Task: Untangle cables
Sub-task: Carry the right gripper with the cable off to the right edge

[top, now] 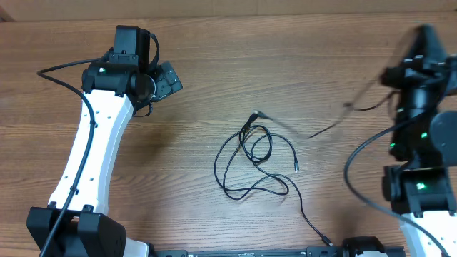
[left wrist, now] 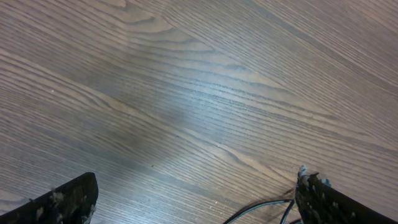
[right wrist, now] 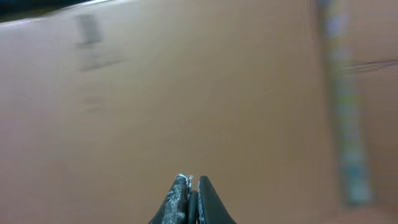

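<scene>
Where the cables (top: 251, 151) lie: in loose black loops at the middle of the table (top: 214, 64), with one blurred strand stretched up toward the right arm.
Left gripper (left wrist: 196, 193): jaws spread wide over the wood grain, gripping no cable.
Right gripper (right wrist: 189, 200): fingers pressed tight together in a motion-blurred view, the stretched strand leading to them.

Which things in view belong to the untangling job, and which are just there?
Job:
- thin black cables, looped loosely mid-table
- left gripper, open
- right gripper, fingers together

Not the job:
- wooden table
- thicker black cable fixed to the left arm
</scene>
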`<action>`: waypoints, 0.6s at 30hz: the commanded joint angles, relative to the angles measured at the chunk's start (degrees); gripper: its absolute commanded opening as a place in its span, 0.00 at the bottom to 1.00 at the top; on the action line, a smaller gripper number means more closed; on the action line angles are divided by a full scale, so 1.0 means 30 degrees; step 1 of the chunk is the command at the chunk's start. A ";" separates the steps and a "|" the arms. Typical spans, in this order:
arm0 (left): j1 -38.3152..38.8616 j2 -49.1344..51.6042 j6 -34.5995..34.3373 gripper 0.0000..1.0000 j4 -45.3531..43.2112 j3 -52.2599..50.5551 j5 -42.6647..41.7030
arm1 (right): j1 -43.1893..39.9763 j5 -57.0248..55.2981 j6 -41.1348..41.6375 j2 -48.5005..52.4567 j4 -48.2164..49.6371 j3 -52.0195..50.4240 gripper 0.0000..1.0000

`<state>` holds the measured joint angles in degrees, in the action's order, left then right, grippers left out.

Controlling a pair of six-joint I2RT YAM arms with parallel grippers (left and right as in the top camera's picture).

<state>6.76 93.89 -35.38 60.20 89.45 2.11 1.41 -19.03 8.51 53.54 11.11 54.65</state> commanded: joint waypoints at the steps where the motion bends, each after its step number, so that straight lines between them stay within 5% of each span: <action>1: 0.0124 -0.0131 0.0233 1.00 -0.0007 0.0219 -0.0080 | -0.2324 -0.1872 -0.1020 -0.0182 0.0233 0.0466 0.04; 18: 0.0124 -0.0131 0.0233 1.00 -0.0007 0.0219 -0.0080 | -1.2910 -0.1967 -0.2506 0.1290 0.0656 0.2652 0.04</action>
<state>6.76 93.89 -35.38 60.23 89.45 2.11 -34.24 -24.29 4.60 54.89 13.34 61.30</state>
